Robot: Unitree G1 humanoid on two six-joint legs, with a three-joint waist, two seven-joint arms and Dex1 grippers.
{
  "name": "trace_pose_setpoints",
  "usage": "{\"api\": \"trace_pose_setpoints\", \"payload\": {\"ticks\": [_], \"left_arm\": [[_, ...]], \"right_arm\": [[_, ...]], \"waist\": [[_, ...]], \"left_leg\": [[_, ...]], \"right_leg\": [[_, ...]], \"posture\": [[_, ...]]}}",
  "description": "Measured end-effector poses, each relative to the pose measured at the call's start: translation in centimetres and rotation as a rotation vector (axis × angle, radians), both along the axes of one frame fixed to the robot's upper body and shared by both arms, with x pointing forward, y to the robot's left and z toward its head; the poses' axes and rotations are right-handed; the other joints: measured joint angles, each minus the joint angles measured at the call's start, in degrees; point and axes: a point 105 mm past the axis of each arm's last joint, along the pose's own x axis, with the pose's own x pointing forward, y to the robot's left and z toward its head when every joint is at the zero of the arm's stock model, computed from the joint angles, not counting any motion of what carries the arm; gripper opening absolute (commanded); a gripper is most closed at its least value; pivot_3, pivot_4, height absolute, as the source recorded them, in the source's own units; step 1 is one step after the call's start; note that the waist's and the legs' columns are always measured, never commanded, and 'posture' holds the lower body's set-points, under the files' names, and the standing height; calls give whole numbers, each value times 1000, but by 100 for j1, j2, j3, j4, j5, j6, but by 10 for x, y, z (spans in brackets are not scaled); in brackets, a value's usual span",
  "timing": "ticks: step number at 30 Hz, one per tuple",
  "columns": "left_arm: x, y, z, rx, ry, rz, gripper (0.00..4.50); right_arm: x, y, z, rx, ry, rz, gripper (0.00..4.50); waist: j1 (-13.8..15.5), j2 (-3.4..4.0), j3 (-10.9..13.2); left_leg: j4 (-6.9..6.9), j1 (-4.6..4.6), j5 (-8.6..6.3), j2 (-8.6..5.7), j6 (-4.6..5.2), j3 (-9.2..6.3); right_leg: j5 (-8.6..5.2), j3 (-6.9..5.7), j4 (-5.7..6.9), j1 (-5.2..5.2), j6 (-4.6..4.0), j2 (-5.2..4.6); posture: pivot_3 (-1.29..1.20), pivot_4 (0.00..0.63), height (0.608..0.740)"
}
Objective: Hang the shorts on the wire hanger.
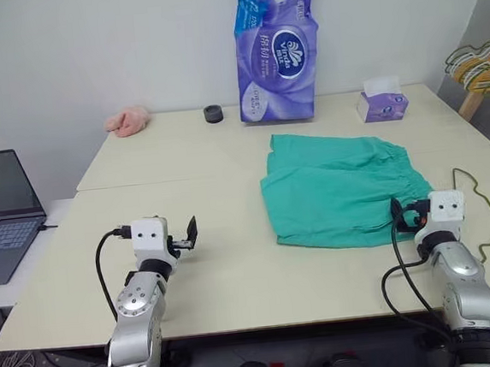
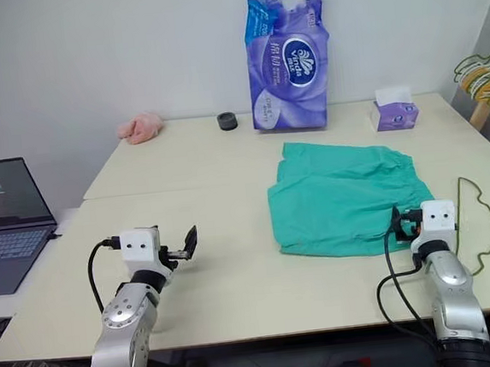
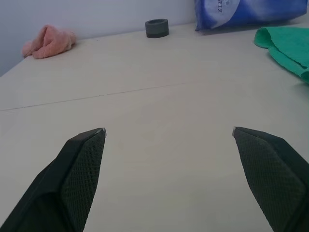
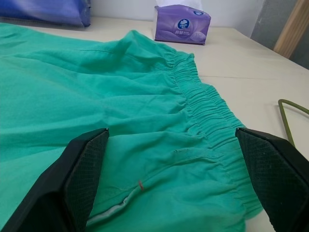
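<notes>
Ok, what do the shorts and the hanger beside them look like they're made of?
The shorts: soft matte teal woven cloth, probably cotton or a blend; it wrinkles and the elastic waistband is gathered. The wire hanger: thin bent wire, dark olive, apparently metal, possibly coated; too thin to tell its sheen.

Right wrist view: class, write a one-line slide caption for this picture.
Open right gripper poised low over the teal-green shorts, waistband towards the wire hanger, tissue box behind.
</notes>
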Motion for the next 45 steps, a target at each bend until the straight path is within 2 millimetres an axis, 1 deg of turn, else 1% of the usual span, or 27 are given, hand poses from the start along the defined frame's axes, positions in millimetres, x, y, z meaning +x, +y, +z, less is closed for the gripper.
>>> {"api": "trace_pose_setpoints", "payload": {"ticks": [5, 13, 20, 26, 33, 35, 37, 39, 40, 41, 42, 43, 45], "left_arm": [[0, 0, 2, 4, -14, -2, 4467], [0, -1, 2, 6, -16, -1, 4467], [0, 1, 7, 5, -46, 1, 4467], [-3, 2, 11, -91, -82, -31, 4467], [-5, 5, 9, -77, -72, -36, 4467], [-6, 1, 9, -49, -59, -77, 4467], [-6, -8, 6, -19, -35, -162, 4467], [-10, -25, 3, 15, -4, -285, 4467], [-12, -35, 1, 39, 14, -364, 4467], [-13, -41, 1, 60, 26, -413, 4467], [-14, -47, 1, 99, 41, -476, 4467], [-13, -51, 2, 132, 47, -519, 4467], [-10, -61, 6, 197, 49, -604, 4467]], "right_arm": [[0, 0, 0, -2, 2, 7, 4500], [0, 1, 0, -4, 3, 13, 4500], [1, 5, -1, -6, 9, 39, 4500], [1, 5, -1, -10, 10, 43, 4500], [1, 6, 0, -13, 11, 51, 4500], [1, 7, 0, -10, 12, 63, 4500], [2, 14, 2, -3, 6, 108, 4500], [2, 32, 10, 0, -16, 216, 4500], [-2, 45, 14, -11, -16, 318, 4500], [-7, 55, 15, -35, -3, 409, 4500], [-16, 70, 17, -60, 17, 543, 4500], [-24, 80, 16, -81, 41, 637, 4500], [-37, 88, 13, -121, 96, 759, 4500]], "waist": [[-2, 0, 0], [1, 0, 0], [1, 0, -1], [-1, 0, -1], [3, -3, -2], [2, -2, -3], [1, -1, -3], [-20, -1, -3], [-26, -1, -3], [-35, -1, -3], [-27, -2, -3], [-27, -2, -3], [-20, -3, -3]], "left_leg": [[3, 5, -8, 29, -14, 1], [13, 5, -8, 30, -14, 5], [13, 5, -8, 30, -15, 6], [14, 5, -8, 30, -15, 7], [16, 5, -8, 30, -15, 7], [16, 5, -8, 31, -15, 7], [16, 5, -8, 31, -15, 8], [15, 5, -9, 33, -14, 10], [16, 4, -10, 33, -13, 11], [15, 5, -10, 34, -13, 10], [16, 2, -11, 35, -11, 9], [17, 2, -11, 36, -10, 9], [21, 2, -15, 36, -4, 12]], "right_leg": [[10, -1, 1, 0, -20, 27], [17, 1, 3, 0, -25, 28], [18, 2, 2, 0, -25, 29], [18, 2, 3, 0, -25, 29], [19, 3, 4, 0, -27, 30], [19, 3, 4, 0, -27, 30], [20, 4, 4, -1, -28, 31], [20, 4, 3, -1, -28, 32], [20, 5, 2, 0, -28, 32], [20, 3, -1, 1, -28, 32], [19, -2, -3, 1, -28, 32], [19, -2, -4, 1, -28, 32], [22, -1, -6, 4, -23, 32]], "posture": [[0, 0, 740], [3, 0, 740], [2, 0, 740], [4, 0, 740], [5, 0, 740], [2, 0, 740], [-8, 0, 740], [-20, 0, 740], [-26, 0, 740], [-33, 0, 740], [-38, 0, 740], [-49, 0, 740], [-61, 0, 740]]}}
